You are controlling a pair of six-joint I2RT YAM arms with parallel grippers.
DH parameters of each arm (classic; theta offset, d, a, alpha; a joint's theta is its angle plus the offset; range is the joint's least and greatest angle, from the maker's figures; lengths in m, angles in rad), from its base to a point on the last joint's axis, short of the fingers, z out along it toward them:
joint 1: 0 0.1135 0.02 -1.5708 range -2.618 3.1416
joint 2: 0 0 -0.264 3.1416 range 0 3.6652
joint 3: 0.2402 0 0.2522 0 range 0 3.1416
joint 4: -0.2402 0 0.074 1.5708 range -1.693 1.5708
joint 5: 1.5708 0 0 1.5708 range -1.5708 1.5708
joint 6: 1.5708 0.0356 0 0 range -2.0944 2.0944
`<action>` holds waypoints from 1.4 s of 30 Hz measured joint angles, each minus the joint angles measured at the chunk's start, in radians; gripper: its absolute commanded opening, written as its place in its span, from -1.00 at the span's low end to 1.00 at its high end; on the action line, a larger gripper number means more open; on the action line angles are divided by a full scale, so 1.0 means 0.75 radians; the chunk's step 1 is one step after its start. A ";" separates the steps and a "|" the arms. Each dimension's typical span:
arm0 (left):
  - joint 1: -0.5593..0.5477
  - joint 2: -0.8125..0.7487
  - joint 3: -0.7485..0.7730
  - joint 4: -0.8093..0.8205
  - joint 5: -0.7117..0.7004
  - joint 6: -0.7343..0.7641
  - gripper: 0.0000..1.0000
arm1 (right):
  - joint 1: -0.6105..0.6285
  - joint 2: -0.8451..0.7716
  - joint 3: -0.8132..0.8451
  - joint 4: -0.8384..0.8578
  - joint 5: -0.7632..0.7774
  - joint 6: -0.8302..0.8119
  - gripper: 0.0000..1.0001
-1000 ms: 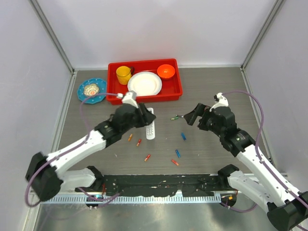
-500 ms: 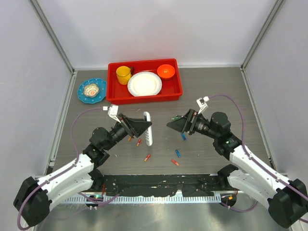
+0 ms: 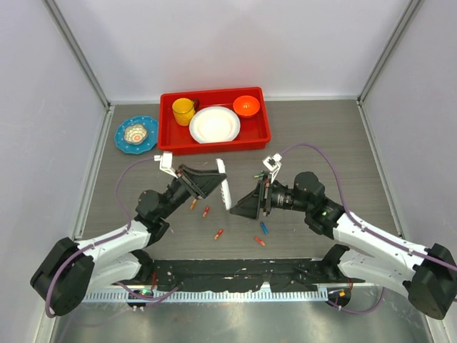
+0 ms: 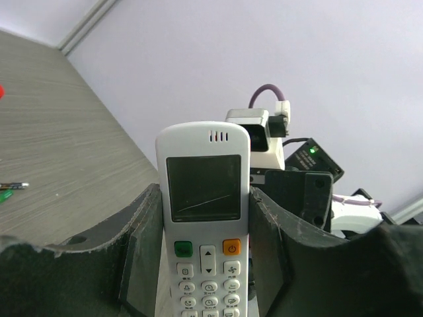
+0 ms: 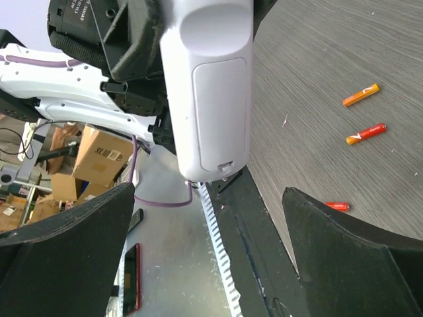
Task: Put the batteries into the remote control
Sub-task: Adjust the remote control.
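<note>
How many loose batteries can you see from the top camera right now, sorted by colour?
Orange-red batteries: 4
Blue battery: 1
Green battery: 1
Total: 6 in view

I see a slim white plastic remote control [image 4: 205,218], grey display [image 4: 203,188], green and orange buttons [image 4: 183,249], orange-red cylindrical batteries [image 5: 360,96] and a blue battery [image 3: 263,228] on my grey streaked tabletop [image 3: 321,128], red plastic tray [image 3: 214,147], blue patterned round plate [image 3: 136,133].
</note>
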 measured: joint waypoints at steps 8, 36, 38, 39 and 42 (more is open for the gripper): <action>0.024 0.066 0.028 0.137 0.097 -0.106 -1.00 | 0.007 0.043 -0.002 0.136 0.005 -0.007 0.99; 0.027 0.290 0.096 0.240 0.224 -0.306 -1.00 | 0.007 0.195 -0.052 0.427 -0.007 0.135 0.72; 0.027 0.288 0.097 0.240 0.223 -0.306 -1.00 | 0.007 0.202 -0.053 0.436 -0.007 0.144 0.68; 0.027 0.287 0.097 0.240 0.223 -0.306 -1.00 | 0.007 0.206 -0.053 0.445 -0.008 0.149 0.66; 0.027 0.281 0.097 0.241 0.223 -0.306 -1.00 | 0.007 0.215 -0.055 0.473 -0.012 0.165 0.57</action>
